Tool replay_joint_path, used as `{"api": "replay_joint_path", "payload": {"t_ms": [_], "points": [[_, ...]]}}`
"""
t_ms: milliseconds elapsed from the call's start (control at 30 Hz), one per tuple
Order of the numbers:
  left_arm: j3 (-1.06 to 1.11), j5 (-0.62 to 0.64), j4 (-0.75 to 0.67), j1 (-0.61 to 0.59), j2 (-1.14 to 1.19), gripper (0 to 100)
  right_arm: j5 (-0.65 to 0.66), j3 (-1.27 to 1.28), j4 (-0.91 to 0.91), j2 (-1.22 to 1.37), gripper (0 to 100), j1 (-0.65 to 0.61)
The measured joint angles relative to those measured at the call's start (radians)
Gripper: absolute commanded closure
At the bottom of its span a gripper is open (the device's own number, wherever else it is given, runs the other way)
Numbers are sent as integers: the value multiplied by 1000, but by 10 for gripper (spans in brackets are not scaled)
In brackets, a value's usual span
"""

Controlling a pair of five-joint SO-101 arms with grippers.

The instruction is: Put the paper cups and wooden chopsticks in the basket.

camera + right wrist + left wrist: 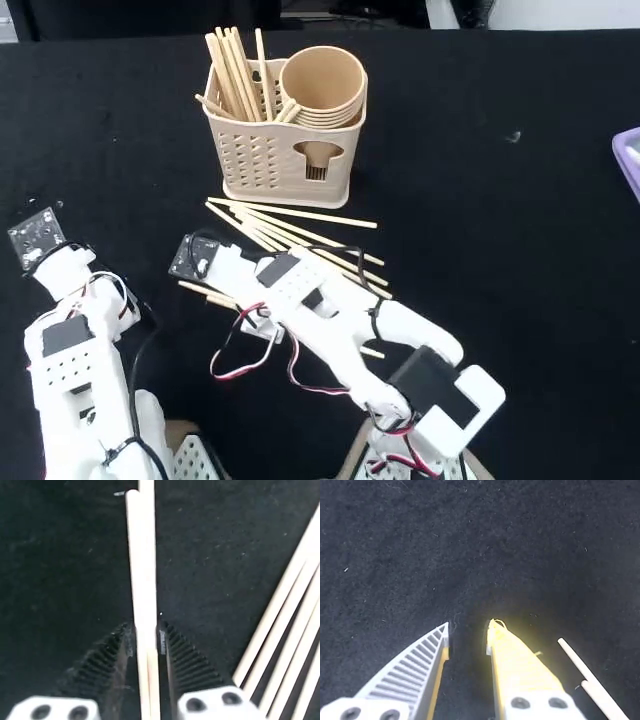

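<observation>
Right gripper (146, 630) jaws clamped on chopstick pair (142, 555), low at black table (60, 555). Loose chopsticks (300, 232) just beside, fanned before basket (265, 165). Basket holds upright chopsticks (232, 70) and stacked paper cups (322, 85). Left gripper (467, 630) jaws slightly apart above the table, well apart from the basket

black tabletop (520, 260), purple object (629, 160) at edge

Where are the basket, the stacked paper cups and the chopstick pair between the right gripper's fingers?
basket (256, 162), high view, on its perforated front wall.
paper cups (322, 85), high view, inside the top cup of the stack.
chopstick pair (142, 555), right wrist view, middle of the shafts.
</observation>
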Motion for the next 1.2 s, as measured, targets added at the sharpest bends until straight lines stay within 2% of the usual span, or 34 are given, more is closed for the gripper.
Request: {"api": "replay_joint_path", "payload": {"t_ms": [200,433,633,733,900,1067,1200], "points": [[0,0,0,-2,0,867,6,48,9,-109,988,63],[0,0,-35,-2,0,867,2,57,147,-463,987,167],[0,0,-37,-2,0,867,-187,18,175,-816,987,170],[0,0,-37,-2,0,867,-256,-23,57,-941,987,170],[0,0,-37,-2,0,867,-282,-28,-290,-967,987,170],[0,0,-37,-2,0,867,-282,-34,-664,-891,987,170],[0,0,-37,-2,0,867,-282,-60,-850,-756,987,170]]}}
